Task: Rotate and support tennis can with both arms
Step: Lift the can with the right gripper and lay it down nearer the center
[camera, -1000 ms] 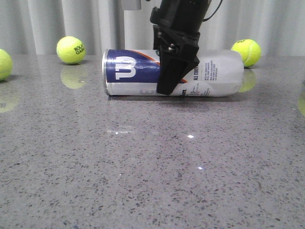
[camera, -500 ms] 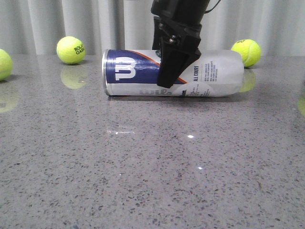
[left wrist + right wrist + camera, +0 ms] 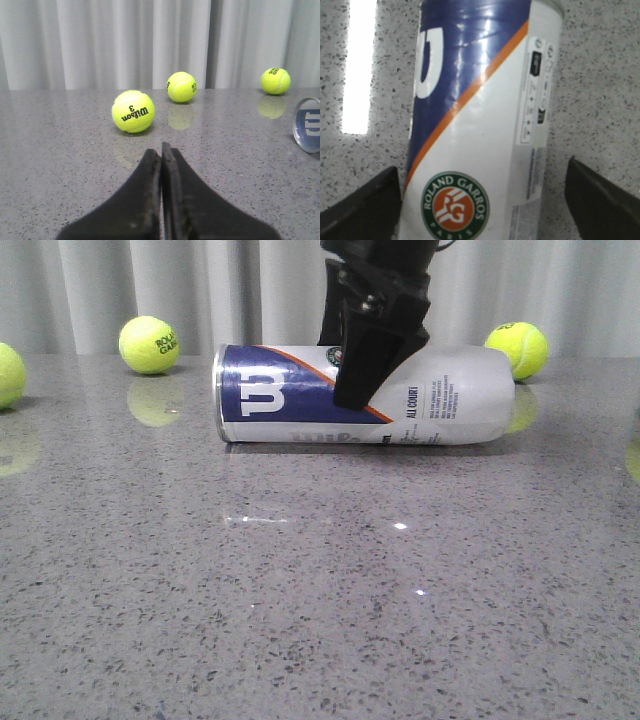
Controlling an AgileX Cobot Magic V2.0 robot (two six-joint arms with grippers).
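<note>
The tennis can [image 3: 360, 395] lies on its side on the grey table, metal rim to the left, navy W label facing the front. My right gripper [image 3: 358, 380] hangs over the can's middle, open, one finger in front of the can. In the right wrist view the can [image 3: 480, 125] lies between the two spread fingers [image 3: 365, 205], with a gap at the one on the right and the other close beside the can. My left gripper [image 3: 161, 150] is shut and empty, low over the table; the can's rim [image 3: 307, 125] shows at that view's edge.
Tennis balls sit at the back left [image 3: 149, 344], back right [image 3: 518, 348] and far left edge [image 3: 5, 375] of the table. The left wrist view shows three balls ahead of the fingers, the nearest [image 3: 133, 111] marked Wilson 3. A grey curtain closes off the back.
My right gripper has risen; its front fingertip went from the can's lower edge to about mid-height. The can's label has rolled slightly, its print shifting downward.
</note>
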